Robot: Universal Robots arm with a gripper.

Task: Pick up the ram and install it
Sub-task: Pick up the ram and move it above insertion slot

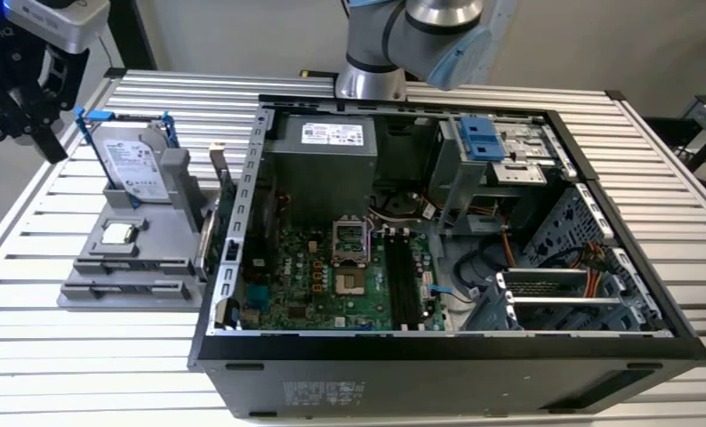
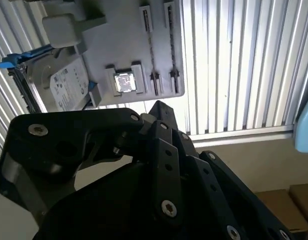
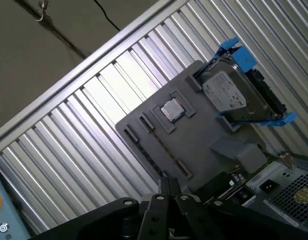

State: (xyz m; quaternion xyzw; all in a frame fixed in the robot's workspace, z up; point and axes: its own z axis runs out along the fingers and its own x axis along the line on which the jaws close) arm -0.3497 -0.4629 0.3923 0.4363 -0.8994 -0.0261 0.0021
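Nothing of the job looked done yet. My tool [image 3: 166, 184] hung near the grey parts holder [image 1: 90, 267] on the counter [image 1: 80, 365], its fingers drawn together on nothing. The ram [image 1: 219, 203], as best I could judge, stood on edge in the two long slots of the holder. The motherboard's black memory slots [image 1: 403, 276] lay bare.

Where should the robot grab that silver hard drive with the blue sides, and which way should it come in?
Probably its top edge, coming straight down from above. The hard drive stands upright in the gray holder, so its bottom is tucked in and the top sticks up free. Pinch across its two flat faces.
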